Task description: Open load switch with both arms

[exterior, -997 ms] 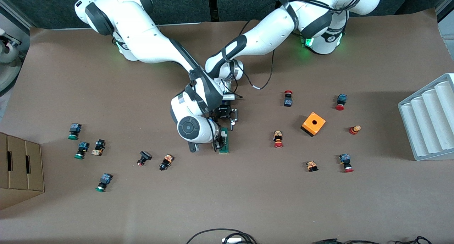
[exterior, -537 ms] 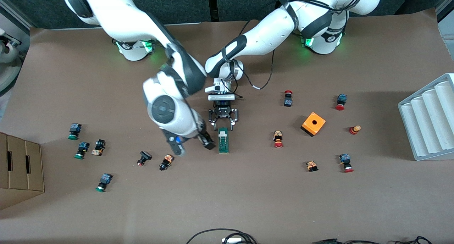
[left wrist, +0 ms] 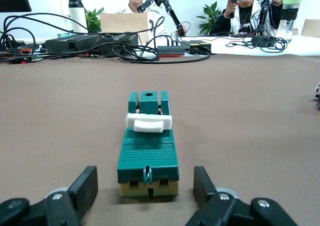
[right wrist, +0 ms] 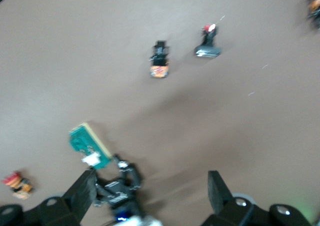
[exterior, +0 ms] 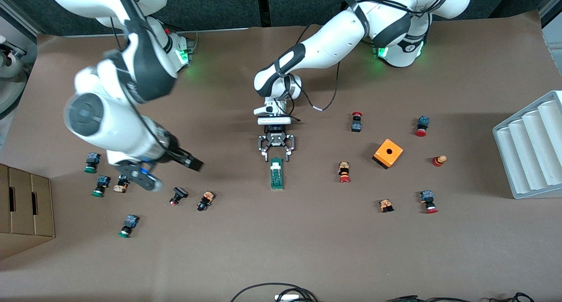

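We are watching the left arm stretching down toward mid-table, its left gripper (exterior: pixel 276 152) hanging low just beside the load switch's (exterior: pixel 276 174) white tab end, fingers (left wrist: pixel 84 187) parted and apart from the block — released. The right gripper (exterior: pixel 193 163) is hovering open over bare table near the small push buttons (exterior: pixel 205 200), having swung away from the switch — a second ago it was crowding over it.

The table (exterior: pixel 307 249) was covered in brown paper. A dark panelled wall (exterior: pixel 263 3) was seen along the frame's top, a cardboard box (exterior: pixel 24 210) at lower left, and a grey ridged tray (exterior: pixel 529 150) at right.
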Robot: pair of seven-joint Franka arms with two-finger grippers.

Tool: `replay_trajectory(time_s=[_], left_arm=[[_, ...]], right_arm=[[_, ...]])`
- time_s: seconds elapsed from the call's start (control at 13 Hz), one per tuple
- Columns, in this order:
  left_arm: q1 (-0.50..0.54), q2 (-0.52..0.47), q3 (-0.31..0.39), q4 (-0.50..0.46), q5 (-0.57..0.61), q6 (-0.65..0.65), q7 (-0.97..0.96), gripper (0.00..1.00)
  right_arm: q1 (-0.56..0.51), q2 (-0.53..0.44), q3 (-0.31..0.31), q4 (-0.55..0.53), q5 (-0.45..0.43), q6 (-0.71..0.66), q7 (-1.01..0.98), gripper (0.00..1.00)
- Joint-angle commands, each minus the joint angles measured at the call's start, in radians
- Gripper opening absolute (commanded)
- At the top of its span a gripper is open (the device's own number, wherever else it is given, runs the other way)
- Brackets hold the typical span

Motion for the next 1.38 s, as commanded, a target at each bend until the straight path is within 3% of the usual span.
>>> replay_trajectory(time_s=[0.0,0.31,0.46,0.61,1.3], left_arm=[[-0.008,0.023,0.013,0.021,0.008,-0.005,-0.013,1.00],[-0.005,0.008,0.009,0.022,-0.007,-0.002,0.005,1.00],[-0.008,-0.002,0.007,0.030,-0.052,0.002,0.018,1.00],[-0.010,-0.021,0.004,0.050,-0.137,0.005,0.143,1.00],[0.001,-0.123,-0.050,0.134,-0.501,0.007,0.651,1.00]], right_arm=[[-0.103,-0.129,0.014,-0.091,-0.045,-0.068,-0.236,1.00],[-0.293,-0.213,0.012,-0.119,-0.073,-0.096,-0.727,1.00],[-0.329,-0.235,-0.006,-0.123,-0.073,-0.094,-0.887,1.00],[-0.328,-0.239,-0.037,-0.133,-0.085,-0.093,-0.921,1.00],[-0.332,-0.225,-0.037,-0.101,-0.132,-0.097,-0.926,1.00]])
